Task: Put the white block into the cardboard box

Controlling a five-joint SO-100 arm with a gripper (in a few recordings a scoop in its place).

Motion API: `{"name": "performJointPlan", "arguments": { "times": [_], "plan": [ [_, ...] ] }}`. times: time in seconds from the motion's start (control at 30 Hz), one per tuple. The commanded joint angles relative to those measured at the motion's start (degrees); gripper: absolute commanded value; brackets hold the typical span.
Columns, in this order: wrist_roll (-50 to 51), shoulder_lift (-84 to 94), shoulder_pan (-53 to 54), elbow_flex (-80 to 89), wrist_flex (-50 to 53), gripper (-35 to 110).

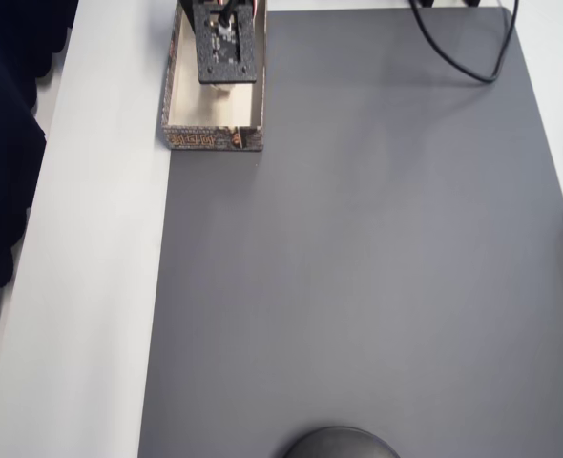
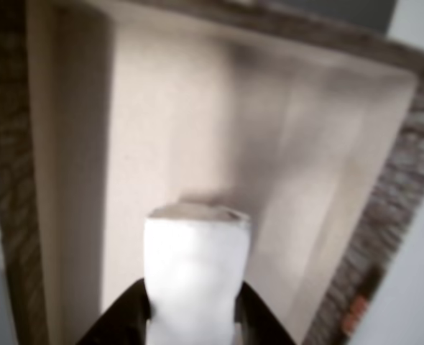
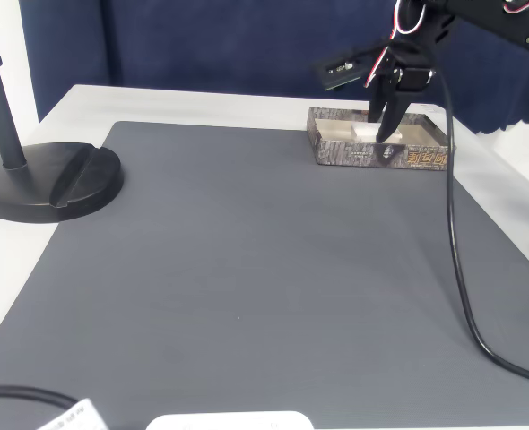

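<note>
1. Your hand (image 2: 192, 316) is pinching the white block (image 2: 195, 269) from both sides, hanging over the cream floor inside the cardboard box (image 2: 384, 215).
2. Fixed view: hand (image 3: 383, 134) tips sit w/in the cardboard box (image 3: 377, 154) walls, at the desk's (image 3: 247, 269) far edge.
3. Step: release phase, I'd say. Next: lower a bit, spread fingers, lift straight up w/o clipping walls.

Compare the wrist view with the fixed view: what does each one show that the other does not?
Wrist view alone: the white block clamped between the fingers, above the cardboard box's cream floor. Fixed view alone: the grey mat, a black stand base and a black cable. Both: the cardboard box with the gripper inside it.
</note>
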Motion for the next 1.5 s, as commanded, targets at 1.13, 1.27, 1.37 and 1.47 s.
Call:
{"name": "performJointPlan", "arguments": {
  "times": [1.13, 1.27, 1.37, 1.47],
  "plan": [
    [-1.41, 1.49, -0.09, -4.31, -5.10, 26],
    [-1.49, 2.46, -0.44, -4.75, -5.89, 28],
    [-1.85, 6.24, -0.53, -3.52, -6.06, 29],
    [-2.37, 10.20, -0.79, -1.05, -6.06, 30]
  ]
}}
